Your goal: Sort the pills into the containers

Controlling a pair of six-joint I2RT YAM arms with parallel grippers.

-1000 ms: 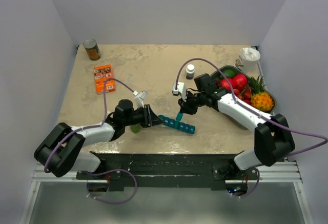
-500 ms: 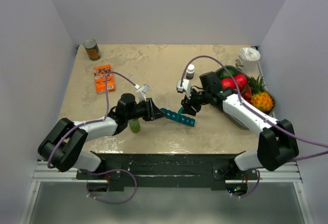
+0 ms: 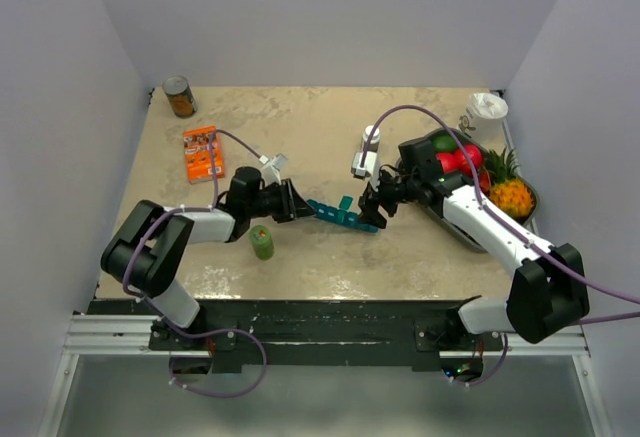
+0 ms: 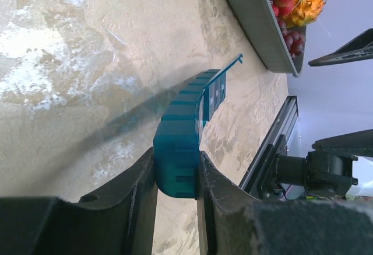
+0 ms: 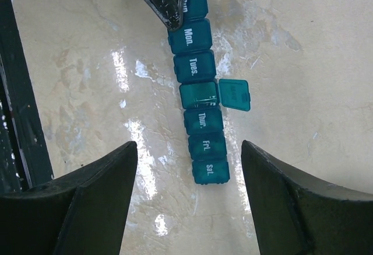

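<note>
1. Here the teal pill organiser (image 3: 343,215) is held with its "Sun." end raised off the table (image 3: 300,127) near the table's centre, between the two grippers, with its seven compartments in one row.
2. The left gripper (image 3: 292,203) is clamped on the organiser's "Sun." end. In the left wrist view, a finger (image 4: 143,191) presses against each side of the end compartment.
3. The right gripper (image 3: 375,212) hangs over the "Sat." end with its fingers (image 5: 99,185) spread wide. In the right wrist view, one finger sits on each side of the row.
4. The lid (image 5: 234,94) of the fourth compartment is open and flipped to one side; the other six lids are closed. What the open compartment holds cannot be told.
5. A small green bottle (image 3: 262,243) stands just beside the left arm. A grey fruit tray (image 4: 256,21) sits at the table's right edge, well apart from the organiser.
</note>
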